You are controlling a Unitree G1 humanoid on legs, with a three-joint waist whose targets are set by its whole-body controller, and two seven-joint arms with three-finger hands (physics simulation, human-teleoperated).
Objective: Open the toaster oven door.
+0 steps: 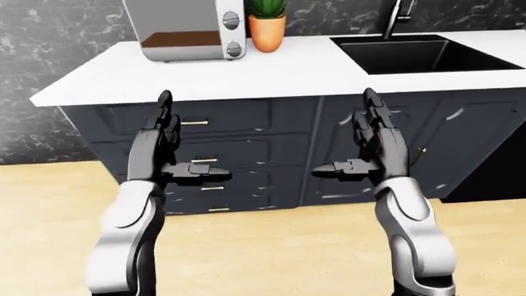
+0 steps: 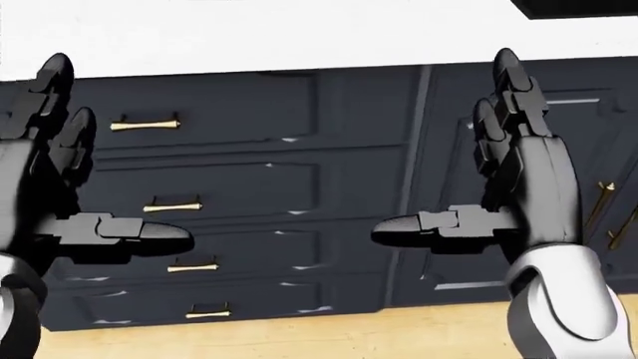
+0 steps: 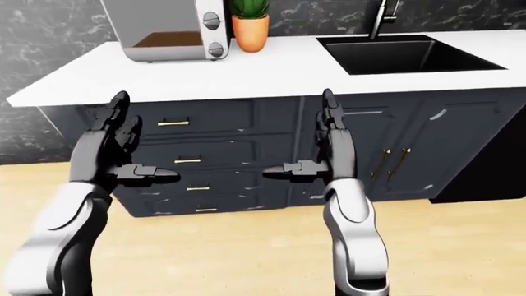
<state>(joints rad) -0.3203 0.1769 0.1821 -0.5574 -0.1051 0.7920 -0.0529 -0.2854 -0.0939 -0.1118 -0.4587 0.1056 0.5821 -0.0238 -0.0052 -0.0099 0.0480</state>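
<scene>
Approach stance — both hands empty, fingers spread.
Your left hand [image 1: 168, 151] and right hand [image 1: 370, 151] are raised in front of the cabinets, toaster oven [image 1: 193, 31] door unreached.

Potted plant [image 1: 267, 24] crowds toaster oven [image 1: 193, 31] rightward.

A white counter [image 1: 271, 71] tops dark cabinets [image 1: 246, 148] with brass-handled drawers [image 2: 215, 120]. A black sink [image 1: 423, 54] sits at its right end. Dark marble wall [image 1: 49, 37] behind, pale wood floor [image 1: 271, 246] below.
</scene>
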